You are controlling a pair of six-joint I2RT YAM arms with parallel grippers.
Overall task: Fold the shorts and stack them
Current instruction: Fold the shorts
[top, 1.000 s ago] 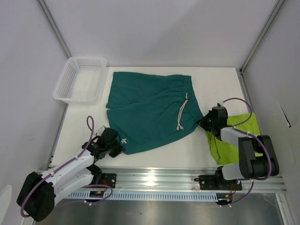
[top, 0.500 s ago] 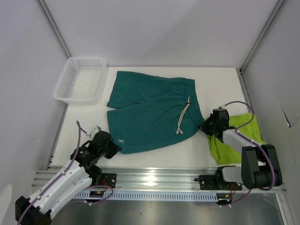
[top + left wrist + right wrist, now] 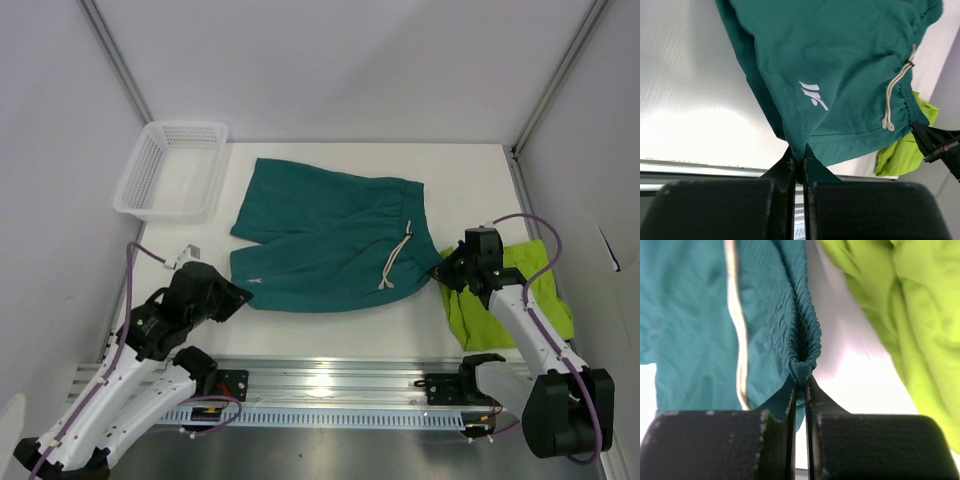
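Teal shorts (image 3: 320,235) sit center of table (image 3: 300,325), long axis 9-to-3, waistband twd 3, wrinkly w/ cream drawstring (image 3: 397,255); L gripper (image 3: 238,297) pinches hem corner at 7, R gripper (image 3: 447,268) pinches waistband corner, lime pair (image 3: 468,318) crumpled at 4.

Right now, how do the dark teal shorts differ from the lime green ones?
The teal shorts lie spread out mid-table; the green shorts sit crumpled near the right edge. The teal shorts are pinched at opposite ends by the left tool and right tool; neither tool grips the green shorts. A cream drawstring shows on the teal shorts, none on the green. Both are soft fabric, resting at least partly on the white table, not yet folded.
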